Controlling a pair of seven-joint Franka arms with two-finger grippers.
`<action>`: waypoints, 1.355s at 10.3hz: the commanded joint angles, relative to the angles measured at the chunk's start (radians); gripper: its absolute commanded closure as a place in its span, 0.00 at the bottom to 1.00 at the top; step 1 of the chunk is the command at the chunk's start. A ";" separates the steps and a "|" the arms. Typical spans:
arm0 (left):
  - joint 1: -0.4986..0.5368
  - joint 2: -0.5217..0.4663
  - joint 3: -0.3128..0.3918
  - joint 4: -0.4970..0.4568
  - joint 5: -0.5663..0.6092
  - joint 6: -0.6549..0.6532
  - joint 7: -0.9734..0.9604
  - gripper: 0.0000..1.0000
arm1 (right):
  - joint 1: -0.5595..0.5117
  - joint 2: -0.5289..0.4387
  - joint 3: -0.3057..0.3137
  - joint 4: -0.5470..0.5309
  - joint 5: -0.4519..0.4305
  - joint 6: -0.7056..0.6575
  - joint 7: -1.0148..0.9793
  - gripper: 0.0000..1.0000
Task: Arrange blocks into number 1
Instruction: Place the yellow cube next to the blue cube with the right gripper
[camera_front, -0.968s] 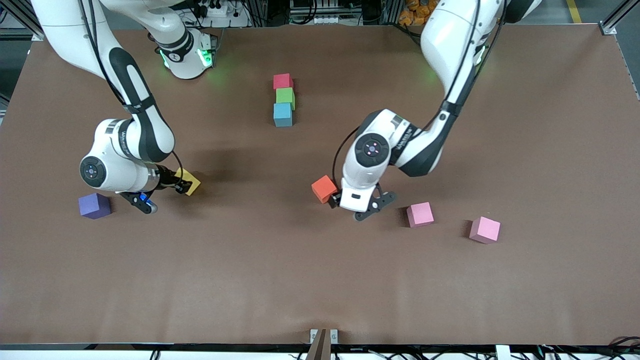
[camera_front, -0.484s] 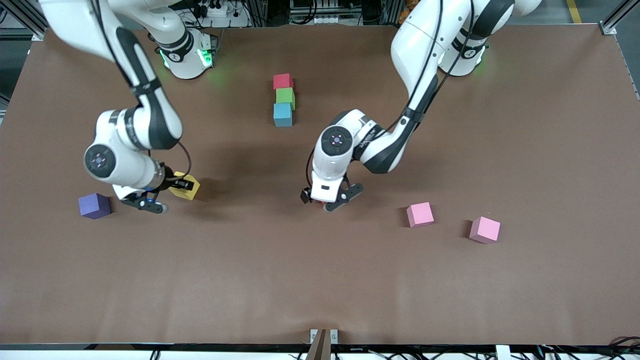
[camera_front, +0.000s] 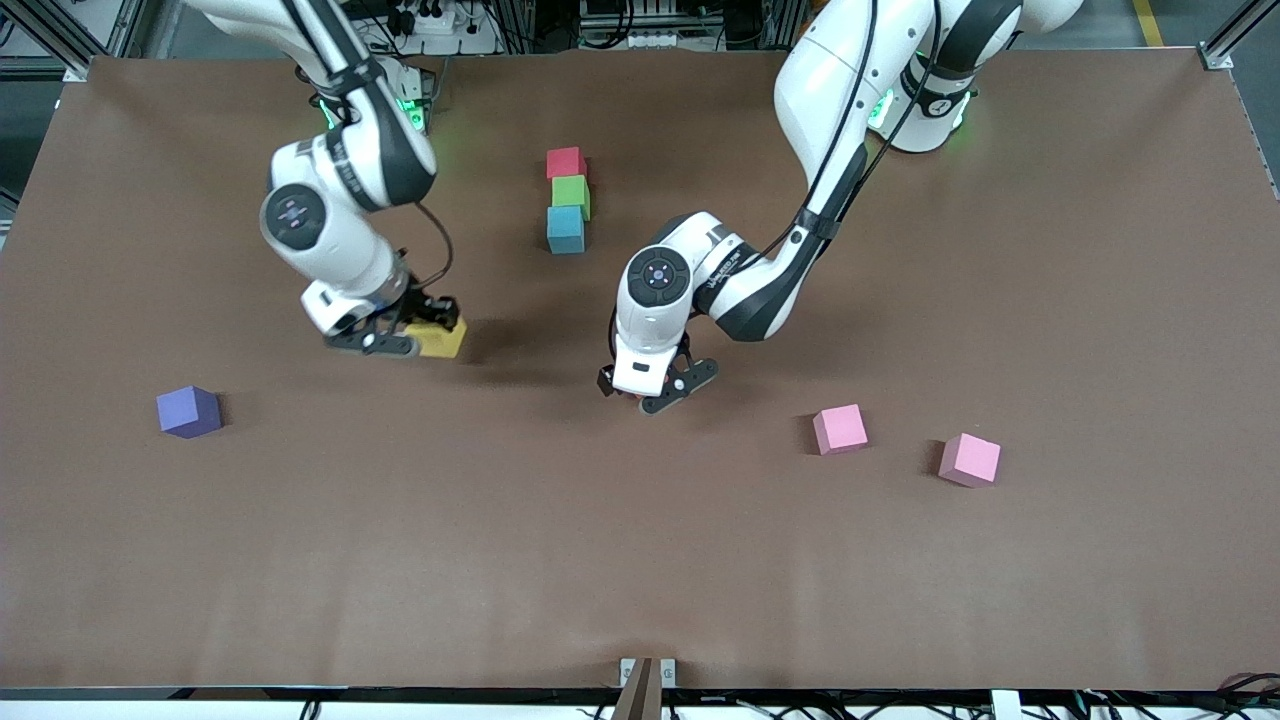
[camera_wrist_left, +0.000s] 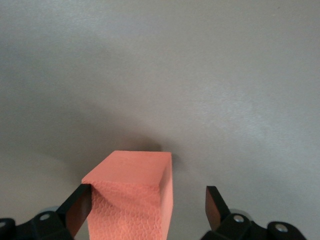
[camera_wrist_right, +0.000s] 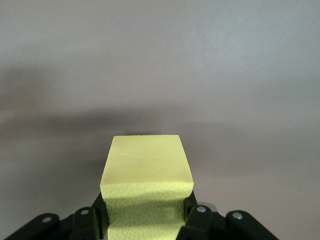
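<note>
**Observer:** Right, working across your front view from the right arm's end of the table: the purple cube (camera_front: 188, 411) sits alone and untouched. Your right gripper (camera_front: 410, 335) is pinching the yellow block (camera_front: 440, 338), and it has carried that block up off the table from beside the purple cube a second ago. It now hangs over bare tabletop, nearer the row.

**Operator:** And the row itself?

**Observer:** Unchanged. Red block (camera_front: 565, 161), green block (camera_front: 571, 191) and blue block (camera_front: 565, 229) touch in a straight line, red farthest from the front camera, blue nearest. That reads as the stem of the 1, with yellow and orange to add.

**Operator:** What about my left arm?

**Observer:** Your left gripper (camera_front: 652, 388) has swung in over the orange block (camera_wrist_left: 134, 194), which stood in the open beside it a second ago. Now the wrist hides nearly all of that block from the front. In the left wrist view the fingers (camera_wrist_left: 214, 204) are spread wide with the block standing on the table between them, close to one finger and clear of the other. So you have not gripped it yet.

**Operator:** Anything else out there?

**Observer:** Two pink cubes, one (camera_front: 839, 429) near the left gripper, the second (camera_front: 969, 460) toward the left arm's end. You can ignore both.
</note>
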 joint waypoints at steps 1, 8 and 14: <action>-0.006 -0.012 0.010 0.013 0.012 -0.073 -0.005 0.00 | 0.112 -0.008 -0.008 -0.046 0.018 0.067 0.116 0.41; -0.018 0.003 0.011 0.017 0.007 -0.061 -0.030 0.00 | 0.281 0.126 -0.001 0.003 0.071 0.166 0.232 0.41; -0.029 0.036 0.013 0.019 0.010 -0.007 -0.036 0.00 | 0.368 0.154 0.060 0.002 0.090 0.201 0.295 0.41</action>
